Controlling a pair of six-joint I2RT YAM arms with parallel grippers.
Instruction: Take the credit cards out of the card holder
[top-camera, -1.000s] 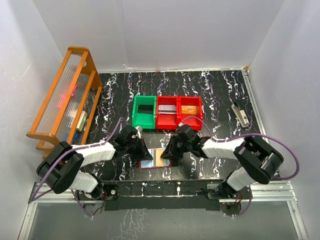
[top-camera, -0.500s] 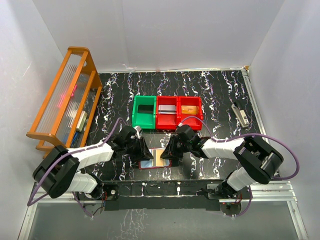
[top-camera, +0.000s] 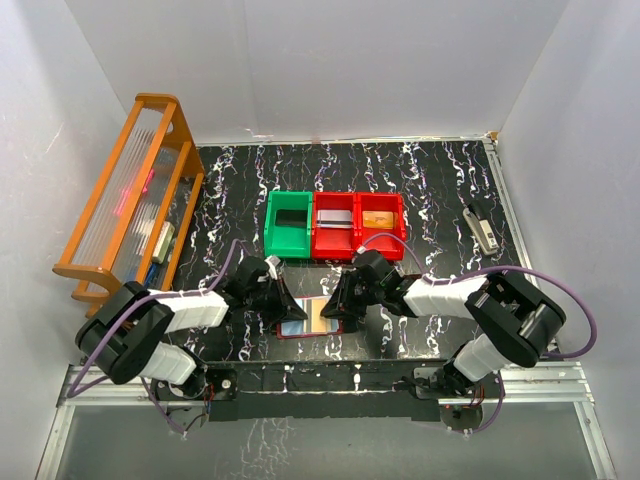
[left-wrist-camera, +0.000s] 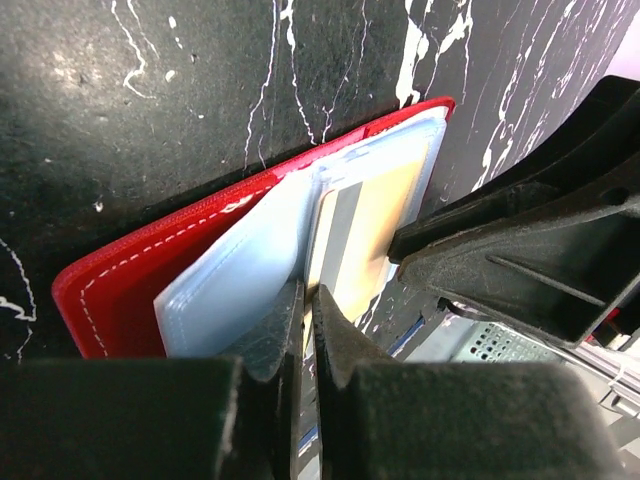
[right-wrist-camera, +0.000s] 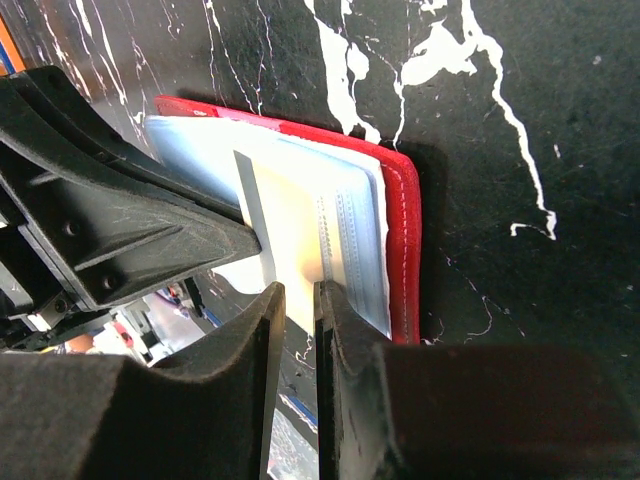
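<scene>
left claw (left-wrist-camera: 305, 300) closed at credit card (left-wrist-camera: 365, 235); right claw (right-wrist-camera: 298, 300) pinching card holder (right-wrist-camera: 402, 240) sleeves

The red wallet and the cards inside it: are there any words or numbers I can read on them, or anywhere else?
No text can be read anywhere.
card holder: no words show.
credit card: plain tan face with a grey stripe, no print to read.
wooden rack: a pink object seen through the clear panels, no print to read.
green bin and red bins: no labels.
</scene>
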